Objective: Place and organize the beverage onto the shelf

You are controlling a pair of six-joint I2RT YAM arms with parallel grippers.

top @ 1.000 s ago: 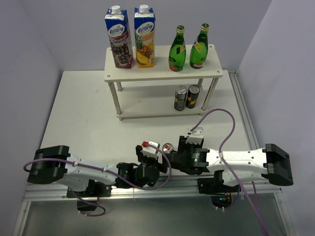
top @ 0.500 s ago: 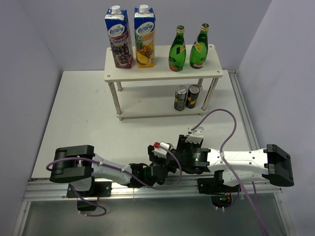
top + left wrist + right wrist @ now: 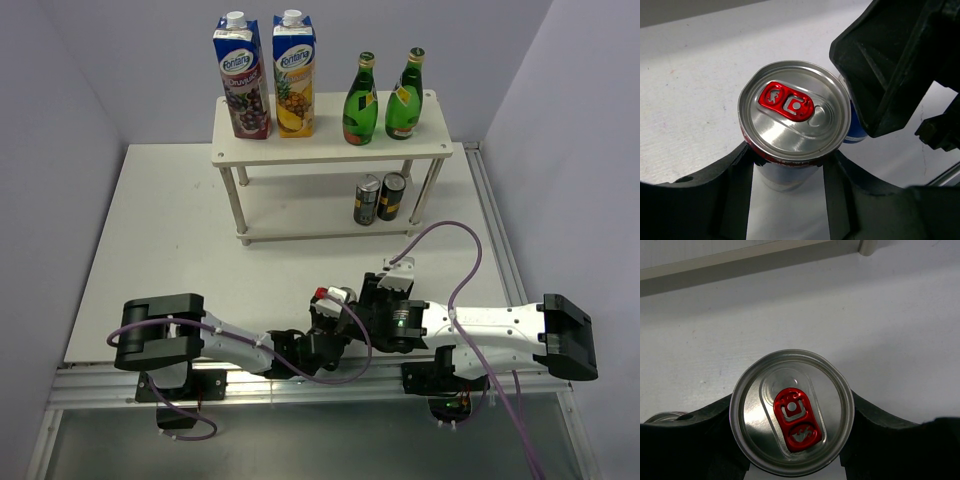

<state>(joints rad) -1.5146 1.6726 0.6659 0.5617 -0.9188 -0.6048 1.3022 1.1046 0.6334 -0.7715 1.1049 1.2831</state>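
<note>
Silver can [image 3: 794, 117] between left end effector [image 3: 790, 156] fingers, blue can [image 3: 854, 129] behind, unclear overhead

Pale lavender walls [image 3: 60, 80]; white table [image 3: 160, 230]; even light.

A can [image 3: 791, 432] with a silver lid and a red pull tab stands upright in the right hand [image 3: 792, 412]. Its dark fingers [image 3: 695, 440] close in from both sides, and their edges meet the lid's outline. At the hand's left, just past that finger, the rim of a second can [image 3: 664, 416] peeks out. Ahead of the hand lies bare white bench [image 3: 850, 325]. Farther ahead runs a shadowed ledge [image 3: 740, 265], with a round pale post [image 3: 870, 245] at its right end.
</note>
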